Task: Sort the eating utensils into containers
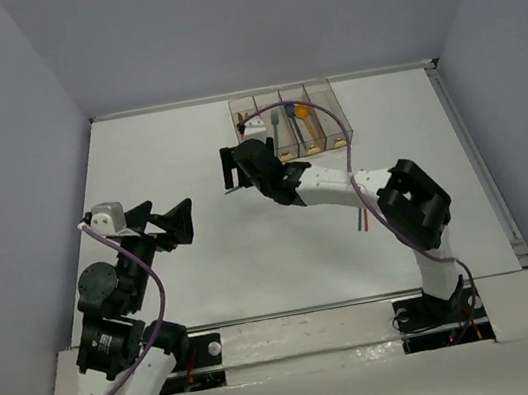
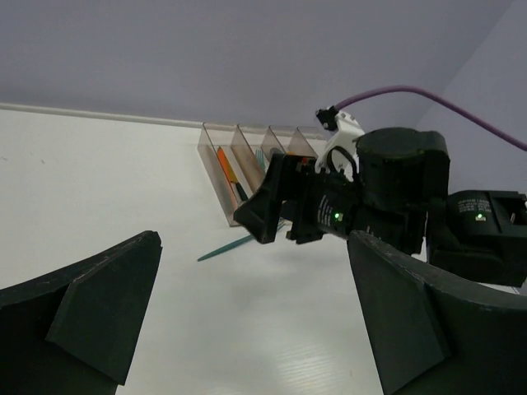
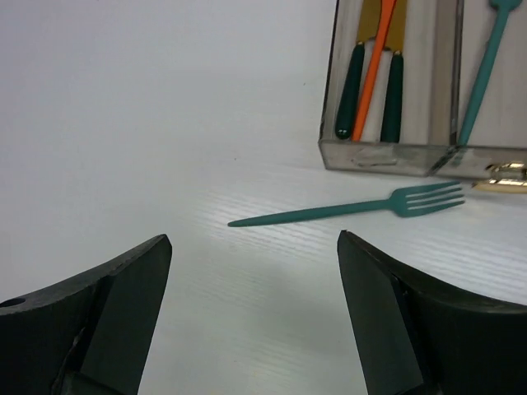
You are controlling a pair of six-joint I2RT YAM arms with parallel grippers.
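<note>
Left gripper, near-left of table: fingers spread, empty. Right gripper, mid-table: fingers spread, gripping nothing. Teal fork lies flat just past it, just short of bins at far edge. Other utensils lie in bins.

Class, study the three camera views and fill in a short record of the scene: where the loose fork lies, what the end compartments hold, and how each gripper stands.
Loose item: teal fork, flat on the table, just outside the containers
End compartment: orange utensil between two dark-green-handled utensils
Next compartment: teal utensil
Right gripper: open, empty, over the table facing the fork
Left gripper: open, empty, away from the containers
</note>
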